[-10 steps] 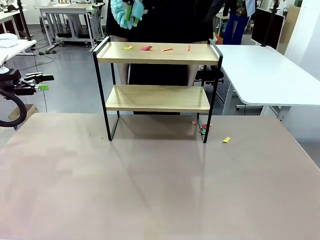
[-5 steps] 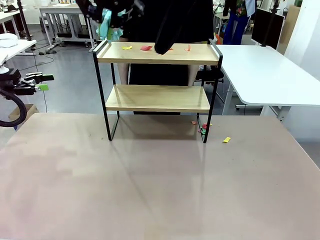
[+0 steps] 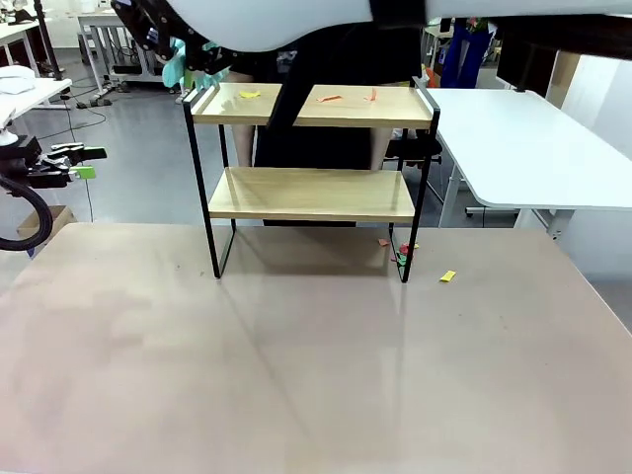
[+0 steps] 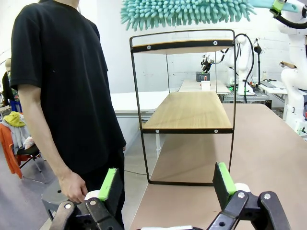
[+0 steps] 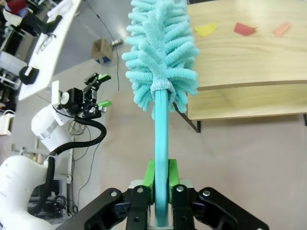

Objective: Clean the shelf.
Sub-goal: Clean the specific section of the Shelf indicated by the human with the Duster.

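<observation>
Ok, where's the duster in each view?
Front: duster top left, by the shelf's left end.
Left wrist: duster along the top edge, over the shelf.
Right wrist: duster centre, handle in the right gripper.
Shared landmark: the shelf.

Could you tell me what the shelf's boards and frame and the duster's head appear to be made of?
Shelf boards: light wood or wood-look laminate, matte, faint grain. Frame: likely thin black metal, judging by its slim bars and screws. Duster head: soft turquoise, likely microfibre, shown by its fluffy chenille strands.
</observation>
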Available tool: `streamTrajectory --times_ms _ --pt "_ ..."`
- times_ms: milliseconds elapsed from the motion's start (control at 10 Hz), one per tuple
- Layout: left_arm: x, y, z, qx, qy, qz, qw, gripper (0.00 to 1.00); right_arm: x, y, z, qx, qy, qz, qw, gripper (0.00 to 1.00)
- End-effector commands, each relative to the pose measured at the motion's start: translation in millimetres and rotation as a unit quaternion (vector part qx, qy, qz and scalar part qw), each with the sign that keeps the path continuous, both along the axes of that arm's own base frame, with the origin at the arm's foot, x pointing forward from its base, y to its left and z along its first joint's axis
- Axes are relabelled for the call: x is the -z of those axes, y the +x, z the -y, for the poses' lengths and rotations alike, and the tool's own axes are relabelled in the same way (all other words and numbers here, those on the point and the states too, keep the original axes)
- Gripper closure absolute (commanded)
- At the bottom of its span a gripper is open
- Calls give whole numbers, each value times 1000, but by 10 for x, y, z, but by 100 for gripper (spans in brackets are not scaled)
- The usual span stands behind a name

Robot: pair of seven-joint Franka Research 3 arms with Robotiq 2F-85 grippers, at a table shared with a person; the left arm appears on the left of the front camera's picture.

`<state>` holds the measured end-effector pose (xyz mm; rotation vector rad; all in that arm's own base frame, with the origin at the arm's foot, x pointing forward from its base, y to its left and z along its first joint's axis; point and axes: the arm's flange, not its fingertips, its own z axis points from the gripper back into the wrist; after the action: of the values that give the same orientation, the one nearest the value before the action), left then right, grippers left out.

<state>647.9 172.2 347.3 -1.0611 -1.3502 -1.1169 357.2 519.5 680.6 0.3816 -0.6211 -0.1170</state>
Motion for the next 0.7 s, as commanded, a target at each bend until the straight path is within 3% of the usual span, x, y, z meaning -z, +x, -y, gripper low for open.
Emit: streamTrajectory --times_ms 0,600 --pt "-24 -32 8 1 2 6 1000 0 -31 96 -171 15 1 -3 1000 87" --pt "-24 -32 8 1 2 6 1000 0 217 205 -17 21 -5 -62 998 87"
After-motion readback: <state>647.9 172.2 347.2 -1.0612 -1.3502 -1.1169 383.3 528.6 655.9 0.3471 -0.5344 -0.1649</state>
